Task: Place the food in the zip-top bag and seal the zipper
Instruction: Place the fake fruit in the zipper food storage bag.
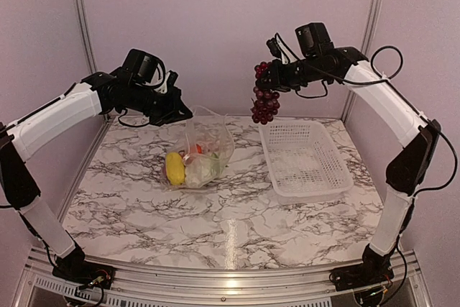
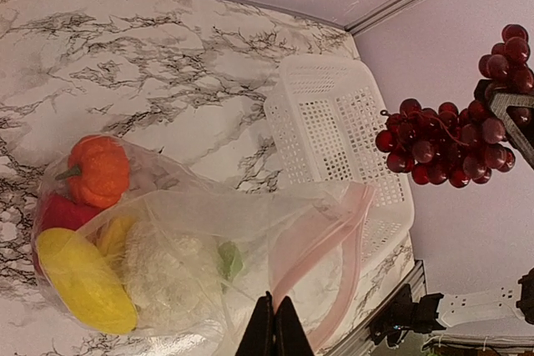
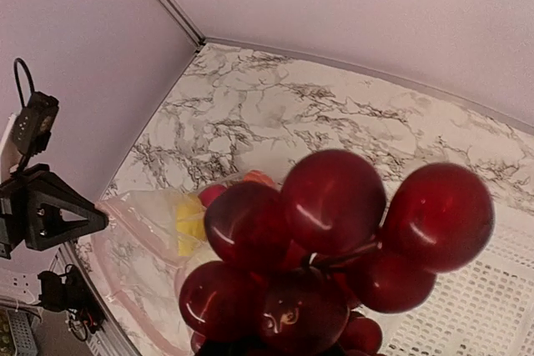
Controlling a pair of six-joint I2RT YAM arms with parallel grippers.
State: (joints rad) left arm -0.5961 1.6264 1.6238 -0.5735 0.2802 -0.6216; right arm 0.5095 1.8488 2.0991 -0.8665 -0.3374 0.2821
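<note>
Your right gripper pinches the grape bunch at its top (light, likely swingy), and your left gripper clamps the limp zip-top bag by its rim.

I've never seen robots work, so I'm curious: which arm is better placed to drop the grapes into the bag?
Right. The right end effector holds the grapes aloft near the bag; the left end effector is busy pinching the bag's rim, holding its mouth up.

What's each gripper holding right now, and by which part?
Left gripper pinches the zip-top bag by its mouth edge. Right gripper holds the grape bunch by its top end, grapes hanging free below.
</note>
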